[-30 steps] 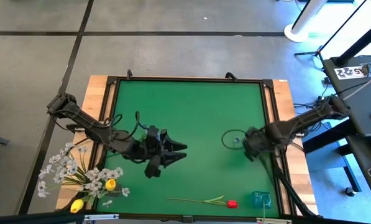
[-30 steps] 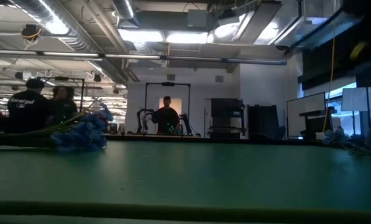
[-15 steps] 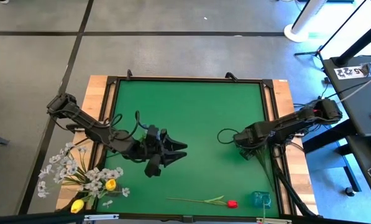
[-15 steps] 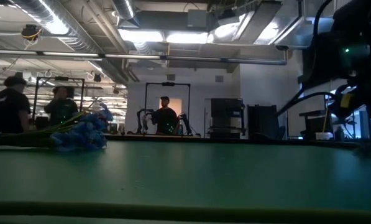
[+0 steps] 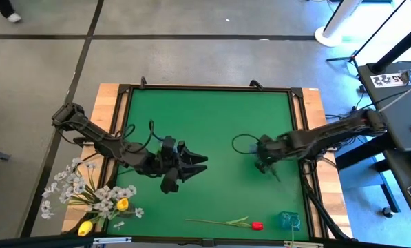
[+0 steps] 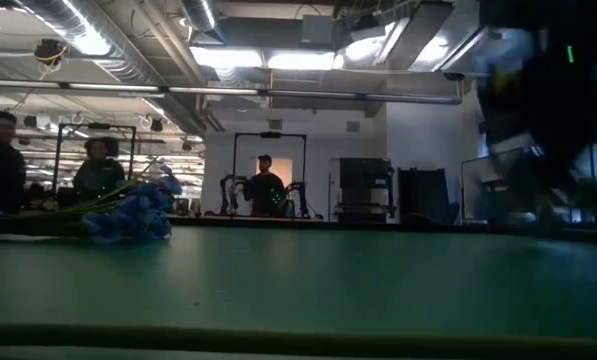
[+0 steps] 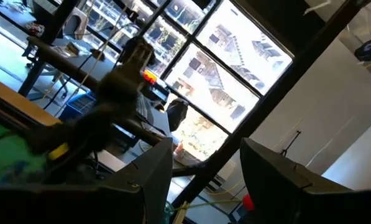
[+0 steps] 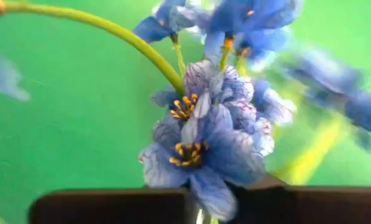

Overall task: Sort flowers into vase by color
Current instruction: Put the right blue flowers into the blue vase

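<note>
My right gripper (image 5: pixel 260 160) hovers over the green mat right of centre, shut on a blue flower spray (image 8: pixel 204 137). The gripper's thin dark cable (image 5: pixel 241 142) loops out toward the table's left. My left gripper (image 5: pixel 191 169) waits open over the mat's left half. A red tulip (image 5: pixel 256 225) lies on its side near the front edge. Beside it stands a small teal vase (image 5: pixel 290 220). White sprays (image 5: pixel 88 189) and yellow tulips (image 5: pixel 122 204) lie heaped at the near left corner. Another blue cluster (image 6: pixel 128 215) lies on the table at the left of the low view. My right gripper has the blue spray just below its blossoms (image 8: pixel 201 186), which stand right in front of the shut fingertips. The blossoms and the fingers themselves hide the place of contact. The green stem (image 8: pixel 110 28) curves away beyond the blossoms.
The mat's far half and its middle (image 5: pixel 212 117) are bare green. A dark frame (image 5: pixel 205 87) borders the mat, with wooden strips at both sides. People stand in the room beyond the table in the low view.
My right gripper has travelled toward the table's left, from near the right edge to right of centre. The looped dark cable has gone along with it.
</note>
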`<state>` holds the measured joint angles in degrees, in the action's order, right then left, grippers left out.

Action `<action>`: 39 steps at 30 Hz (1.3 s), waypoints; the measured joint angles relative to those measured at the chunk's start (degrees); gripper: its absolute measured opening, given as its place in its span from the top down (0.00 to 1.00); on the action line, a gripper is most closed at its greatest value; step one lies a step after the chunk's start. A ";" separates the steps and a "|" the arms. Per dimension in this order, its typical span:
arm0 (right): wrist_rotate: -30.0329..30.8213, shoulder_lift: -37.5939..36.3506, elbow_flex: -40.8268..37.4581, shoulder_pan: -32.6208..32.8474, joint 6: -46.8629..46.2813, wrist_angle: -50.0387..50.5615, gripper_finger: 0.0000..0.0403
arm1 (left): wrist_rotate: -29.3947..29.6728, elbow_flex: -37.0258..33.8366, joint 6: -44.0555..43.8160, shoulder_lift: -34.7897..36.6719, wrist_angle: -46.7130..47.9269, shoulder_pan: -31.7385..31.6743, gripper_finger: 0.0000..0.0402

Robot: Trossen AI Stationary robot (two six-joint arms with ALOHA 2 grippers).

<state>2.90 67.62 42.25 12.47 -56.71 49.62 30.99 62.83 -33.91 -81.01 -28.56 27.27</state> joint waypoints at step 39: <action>36.70 -20.96 -0.06 61.22 35.94 -42.37 0.96 | 6.06 0.00 -1.99 0.13 -0.46 -4.10 0.55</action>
<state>39.60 46.66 42.19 73.69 -20.77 7.26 37.05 62.83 -35.90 -80.88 -29.02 23.17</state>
